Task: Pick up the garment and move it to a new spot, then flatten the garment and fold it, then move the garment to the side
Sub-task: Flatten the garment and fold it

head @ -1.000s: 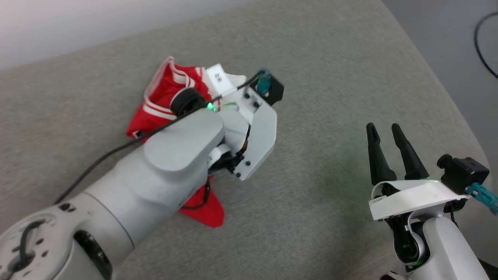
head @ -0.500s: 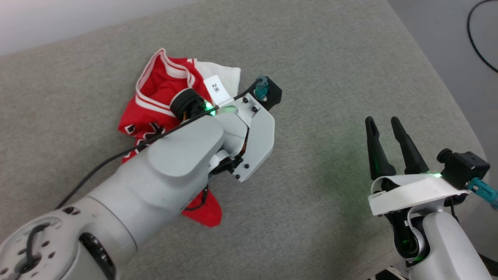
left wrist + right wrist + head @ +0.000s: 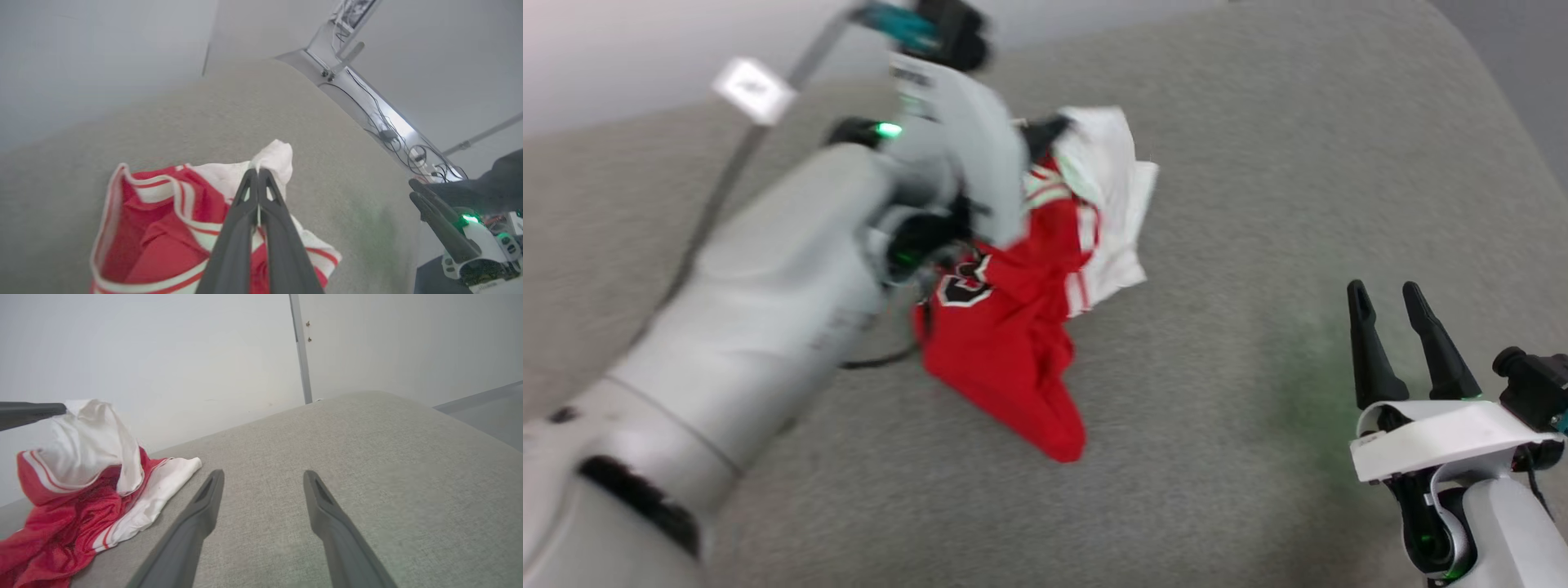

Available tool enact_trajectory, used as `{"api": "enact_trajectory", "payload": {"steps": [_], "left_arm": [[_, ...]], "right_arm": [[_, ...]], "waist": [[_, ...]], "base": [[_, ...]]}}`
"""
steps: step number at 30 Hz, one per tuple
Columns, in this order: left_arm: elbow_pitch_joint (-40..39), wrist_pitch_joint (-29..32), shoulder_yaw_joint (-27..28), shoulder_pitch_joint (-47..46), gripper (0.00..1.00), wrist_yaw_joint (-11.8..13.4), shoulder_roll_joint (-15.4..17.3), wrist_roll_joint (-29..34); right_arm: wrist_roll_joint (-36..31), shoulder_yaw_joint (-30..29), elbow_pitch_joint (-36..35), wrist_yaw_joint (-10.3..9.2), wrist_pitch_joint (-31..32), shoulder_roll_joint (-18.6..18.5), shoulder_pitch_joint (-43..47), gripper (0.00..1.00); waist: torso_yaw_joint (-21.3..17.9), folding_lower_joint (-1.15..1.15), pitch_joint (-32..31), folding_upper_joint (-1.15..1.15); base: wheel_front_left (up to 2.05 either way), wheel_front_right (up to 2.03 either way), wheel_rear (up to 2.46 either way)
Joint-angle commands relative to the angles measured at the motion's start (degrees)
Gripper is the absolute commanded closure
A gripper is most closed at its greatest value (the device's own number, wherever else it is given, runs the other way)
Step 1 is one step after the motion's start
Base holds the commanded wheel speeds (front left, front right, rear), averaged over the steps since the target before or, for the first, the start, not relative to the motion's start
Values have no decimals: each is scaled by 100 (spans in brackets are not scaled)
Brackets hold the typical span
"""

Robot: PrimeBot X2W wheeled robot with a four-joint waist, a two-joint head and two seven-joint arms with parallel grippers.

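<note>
Red garment, pinched at its white sleeve by our left jaws, hangs partly lifted; our right jaws stand spread, well apart from it

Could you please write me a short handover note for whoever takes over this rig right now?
Left pincer: shut on a white fold of the garment, holding that fold up off the grey padded surface. The red body hangs down and rests on the surface.
Right pincer: open and empty, apart from the garment, on the robot's right of it.
Done: garment gripped and partly raised.
Left: carry it to a new spot, flatten it, fold it, move it to the side.
</note>
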Motion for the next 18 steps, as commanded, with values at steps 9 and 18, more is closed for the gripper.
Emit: {"api": "enact_trajectory", "payload": {"steps": [9,18], "left_arm": [[686,-502,487,506,100,7,1247,-525],[1440,-903,706,1270,100,6,1646,-853]], "right_arm": [[-29,89,37,-2,-5,-191,35,0],[42,-28,-20,-2,4,-373,120,0]], "waist": [[1050,0,-597,0],[1096,0,-416,0]], "base": [[0,0,0],[0,0,0]]}}
